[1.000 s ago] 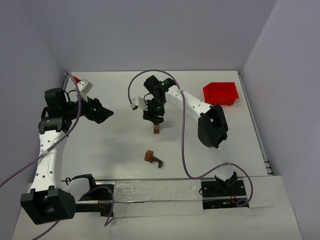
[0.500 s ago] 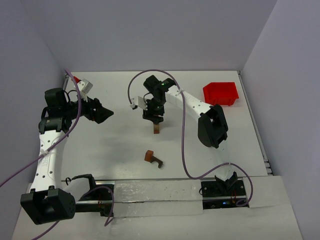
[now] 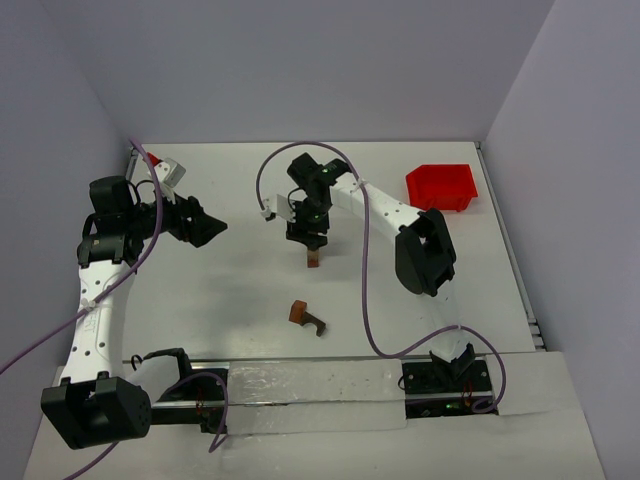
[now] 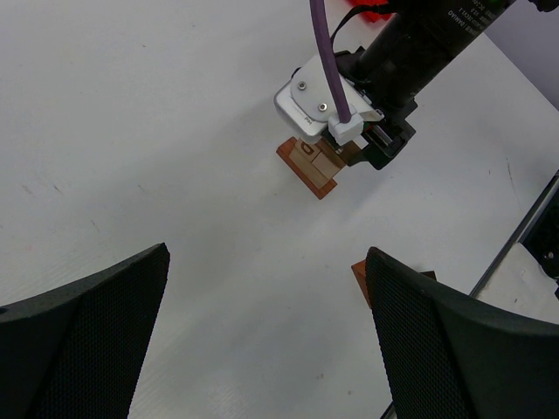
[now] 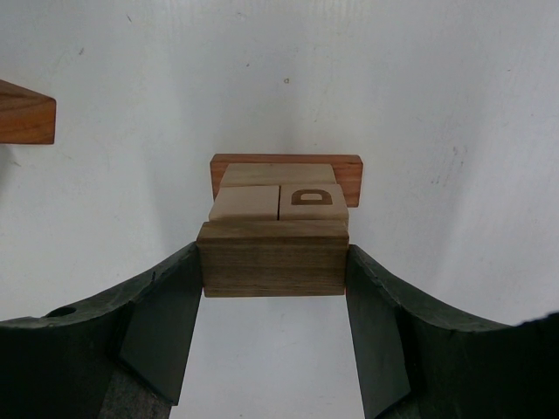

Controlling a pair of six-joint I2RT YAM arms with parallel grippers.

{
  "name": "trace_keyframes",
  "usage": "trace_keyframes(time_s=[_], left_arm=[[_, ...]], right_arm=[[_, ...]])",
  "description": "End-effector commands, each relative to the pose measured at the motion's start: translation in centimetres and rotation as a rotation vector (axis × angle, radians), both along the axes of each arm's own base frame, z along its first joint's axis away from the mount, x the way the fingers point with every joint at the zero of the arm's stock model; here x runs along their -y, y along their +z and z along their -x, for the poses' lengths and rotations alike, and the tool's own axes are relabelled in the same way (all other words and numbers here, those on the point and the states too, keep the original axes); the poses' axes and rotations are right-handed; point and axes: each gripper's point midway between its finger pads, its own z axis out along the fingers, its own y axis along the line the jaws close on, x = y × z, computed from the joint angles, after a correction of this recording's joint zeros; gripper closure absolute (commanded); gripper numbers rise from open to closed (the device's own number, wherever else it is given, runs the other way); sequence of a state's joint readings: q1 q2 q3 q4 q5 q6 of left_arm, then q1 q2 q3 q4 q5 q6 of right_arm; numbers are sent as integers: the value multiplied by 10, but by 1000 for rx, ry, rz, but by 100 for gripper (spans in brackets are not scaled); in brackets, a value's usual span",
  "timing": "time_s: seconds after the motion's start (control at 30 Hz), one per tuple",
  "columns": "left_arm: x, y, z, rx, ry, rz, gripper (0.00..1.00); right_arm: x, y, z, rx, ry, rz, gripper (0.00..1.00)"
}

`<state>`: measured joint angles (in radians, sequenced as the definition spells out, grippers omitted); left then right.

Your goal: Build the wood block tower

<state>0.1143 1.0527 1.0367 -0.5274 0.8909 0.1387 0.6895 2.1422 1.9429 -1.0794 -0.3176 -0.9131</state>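
Note:
The tower stands mid-table. In the right wrist view it shows a reddish base plank, a tan bar and two tan cubes, one marked D. My right gripper is shut on a dark brown bar block right above those cubes; I cannot tell whether it rests on them. In the top view that right gripper hangs over the tower. My left gripper stays off to the left, open and empty. The left wrist view has the left gripper facing the tower.
Two loose wood blocks lie nearer the arm bases: a reddish one and a dark arch. A red bin sits at the back right. The same reddish block shows at the left edge of the right wrist view.

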Motion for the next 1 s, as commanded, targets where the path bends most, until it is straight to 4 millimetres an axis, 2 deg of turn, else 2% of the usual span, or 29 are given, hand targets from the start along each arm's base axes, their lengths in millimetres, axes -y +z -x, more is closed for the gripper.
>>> trace_keyframes(time_s=[0.0, 0.7, 0.73, 0.8, 0.87, 0.97], left_arm=[[-1, 20, -5, 72, -6, -9, 1], [-1, 20, -4, 73, -7, -8, 1], [-1, 20, -4, 73, -7, -8, 1], [-1, 20, -4, 74, -8, -8, 1], [-1, 20, -4, 74, -7, -8, 1], [-1, 20, -4, 72, -7, -8, 1]], right_arm=[[-6, 1, -1, 16, 4, -15, 64], [-6, -2, -1, 14, 1, -14, 58], [-6, -2, 0, 15, 2, -14, 57], [-5, -1, 0, 14, 4, -15, 46], [-5, -1, 0, 12, 4, -16, 41], [-5, -1, 1, 12, 6, -15, 25]])
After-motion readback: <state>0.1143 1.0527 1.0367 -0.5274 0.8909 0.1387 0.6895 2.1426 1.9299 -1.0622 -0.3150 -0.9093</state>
